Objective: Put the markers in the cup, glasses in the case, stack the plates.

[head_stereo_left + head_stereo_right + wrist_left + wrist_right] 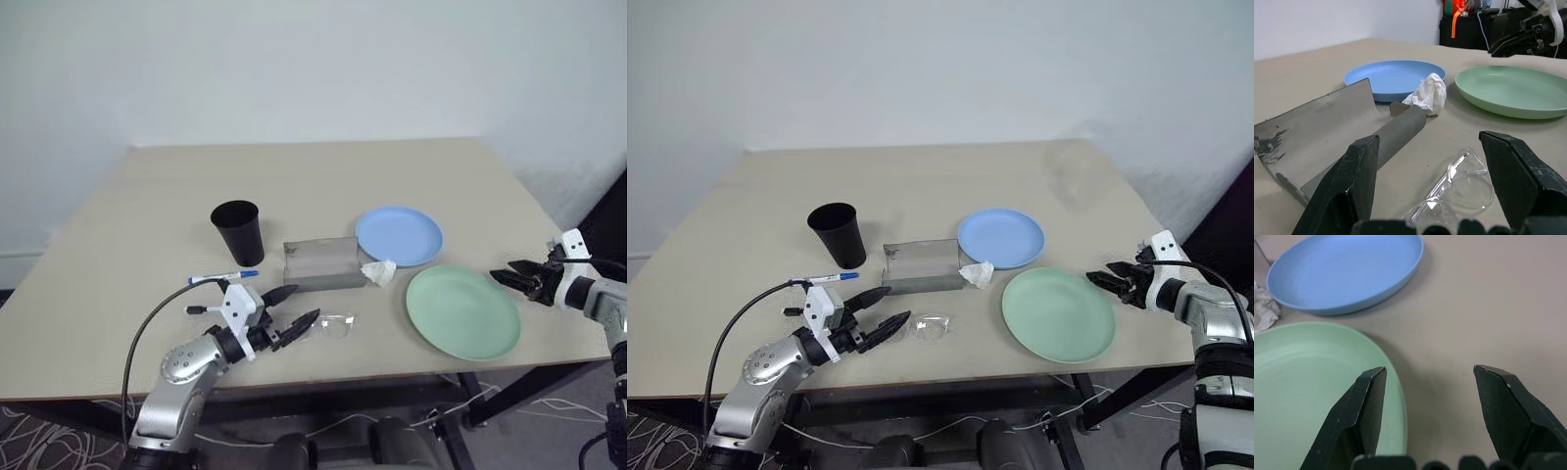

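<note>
Beige surface (323,176) set with cup (237,232), case (321,263), two plates.
Left pincer (297,306) is partly open by the glasses (333,326); right pincer (502,276) is partly open beside the green plate (461,311).

A black cup (237,231), grey case (322,262), blue plate (399,235), mint plate (462,311), white tissue (378,272) and beige counter (323,176) are seen.

I see a beige rectangular table (323,176) carrying a black tapered plastic cup (237,232), an open grey case (321,262), a crumpled white tissue (379,271), a light blue plate (399,235), a mint green plate (462,311) by the right edge, clear-framed glasses (334,326) and a blue-capped marker (223,277) near the front edge.
</note>
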Controlling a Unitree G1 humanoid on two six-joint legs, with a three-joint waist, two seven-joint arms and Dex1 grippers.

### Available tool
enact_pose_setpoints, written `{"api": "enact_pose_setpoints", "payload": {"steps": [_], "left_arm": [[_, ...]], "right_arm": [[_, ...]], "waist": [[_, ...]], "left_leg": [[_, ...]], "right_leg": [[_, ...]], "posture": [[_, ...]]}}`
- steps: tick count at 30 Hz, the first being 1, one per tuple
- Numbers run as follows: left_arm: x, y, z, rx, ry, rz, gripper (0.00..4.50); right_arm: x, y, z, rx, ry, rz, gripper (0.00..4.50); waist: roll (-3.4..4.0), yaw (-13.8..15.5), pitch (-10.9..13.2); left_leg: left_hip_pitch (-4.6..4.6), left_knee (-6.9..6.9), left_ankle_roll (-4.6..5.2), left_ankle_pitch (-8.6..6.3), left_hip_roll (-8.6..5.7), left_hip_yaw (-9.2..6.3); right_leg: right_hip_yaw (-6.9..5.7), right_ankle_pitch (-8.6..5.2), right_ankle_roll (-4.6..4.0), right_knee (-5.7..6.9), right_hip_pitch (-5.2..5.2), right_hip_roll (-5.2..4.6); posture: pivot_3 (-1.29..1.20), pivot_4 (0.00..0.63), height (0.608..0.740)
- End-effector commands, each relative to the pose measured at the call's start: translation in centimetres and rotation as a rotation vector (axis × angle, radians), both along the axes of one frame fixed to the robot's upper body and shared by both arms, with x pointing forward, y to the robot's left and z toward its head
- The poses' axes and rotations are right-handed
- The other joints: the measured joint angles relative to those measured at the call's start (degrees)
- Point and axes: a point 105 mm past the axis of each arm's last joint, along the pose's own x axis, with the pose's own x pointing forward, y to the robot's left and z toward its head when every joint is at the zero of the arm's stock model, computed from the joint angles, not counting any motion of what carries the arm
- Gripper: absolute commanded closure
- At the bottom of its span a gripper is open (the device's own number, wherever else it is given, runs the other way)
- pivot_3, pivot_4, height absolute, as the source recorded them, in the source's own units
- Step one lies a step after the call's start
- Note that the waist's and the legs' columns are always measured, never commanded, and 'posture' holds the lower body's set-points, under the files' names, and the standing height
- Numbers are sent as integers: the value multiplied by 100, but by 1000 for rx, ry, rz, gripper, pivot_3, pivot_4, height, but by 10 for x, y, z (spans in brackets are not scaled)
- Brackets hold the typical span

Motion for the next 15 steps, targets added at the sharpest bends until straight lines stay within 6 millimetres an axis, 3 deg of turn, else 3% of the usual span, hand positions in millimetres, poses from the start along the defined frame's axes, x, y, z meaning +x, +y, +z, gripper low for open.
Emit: {"api": "enact_pose_setpoints", "payload": {"steps": [1, 15], "left_arm": [[1, -7, 13, -20, -46, -29, 1068], [0, -12, 16, -16, -45, -55, 1068]], "right_arm": [[1, -2, 11, 12, 3, 25, 1406], [-9, 7, -10, 16, 121, 84, 1406]], "waist": [[1, 1, -1], [1, 1, 0]], "left_leg": [[0, 2, 0, 0, 0, 0], [-2, 7, 0, 0, -1, 0]], "right_leg": [[0, 0, 0, 0, 1, 0], [2, 0, 0, 0, 2, 0]], "posture": [[0, 0, 737], [0, 0, 737]]}}
